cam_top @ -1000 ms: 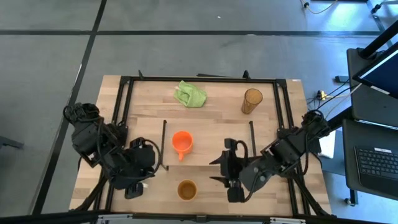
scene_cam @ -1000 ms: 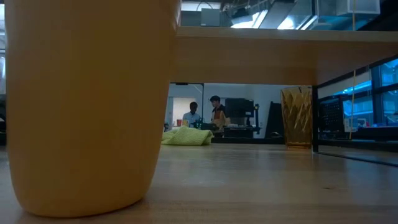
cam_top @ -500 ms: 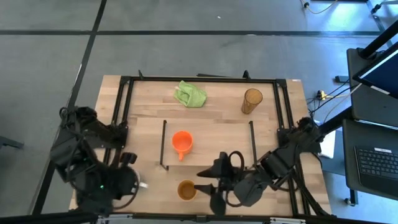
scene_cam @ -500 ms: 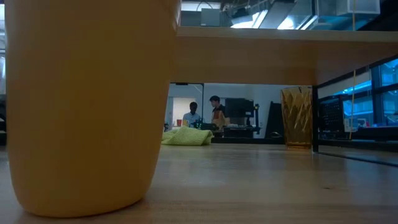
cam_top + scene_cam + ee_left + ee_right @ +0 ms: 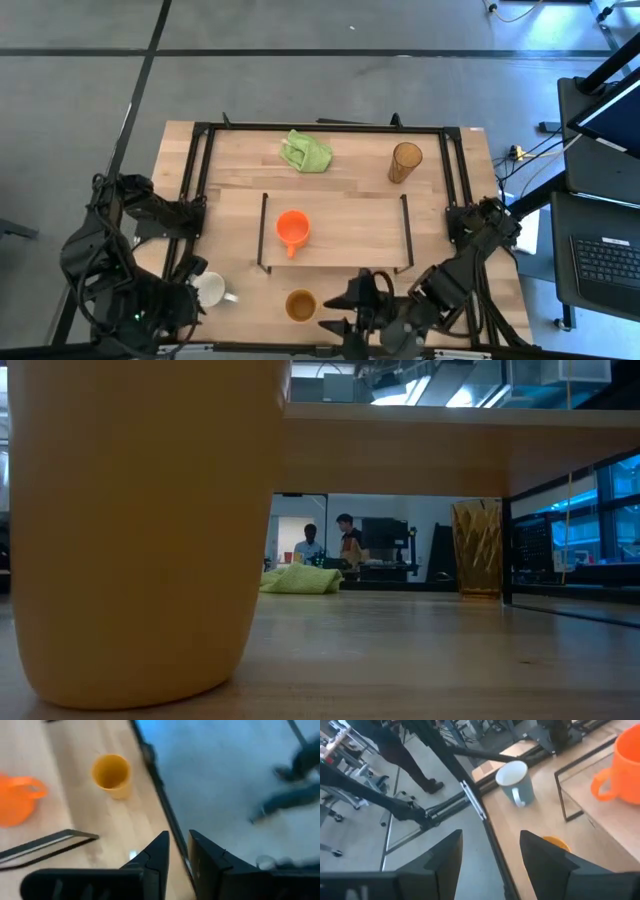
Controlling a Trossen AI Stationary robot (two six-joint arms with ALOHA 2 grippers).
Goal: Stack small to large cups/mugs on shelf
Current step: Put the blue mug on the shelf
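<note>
Orange mug (image 5: 292, 230) sat alone on shelf (image 5: 345, 210). White mug (image 5: 210, 291) stood off shelf's near-left corner, handle toward tan cup (image 5: 300, 304). My left pincer (image 5: 178, 851) narrow, empty, nearer white mug. Right pincer (image 5: 490, 851) wide, empty, beside tan cup.

Tabletop (image 5: 350, 165): pale wood in butted planks, matt, with visible grain. Shelf (image 5: 345, 225): light wooden board of the same smooth, matt look, with thin black metal frames at both short ends. Orange mug (image 5: 292, 229): opaque, smooth, plastic-looking, slight sheen. White mug (image 5: 209, 290): smooth glazed-looking surface, pale interior. Tan-brown cup (image 5: 300, 305): opaque, smooth, matt wall. Amber tumbler (image 5: 404, 161): see-through, faceted, glossy. Green cloth (image 5: 305, 151): soft, crumpled fabric, matt. Table frame (image 5: 320, 127): black metal bars. Gripper fingers (image 5: 547, 862): dark, matt, hard plastic-looking. Floor (image 5: 320, 80): grey, smooth, dull.
</note>
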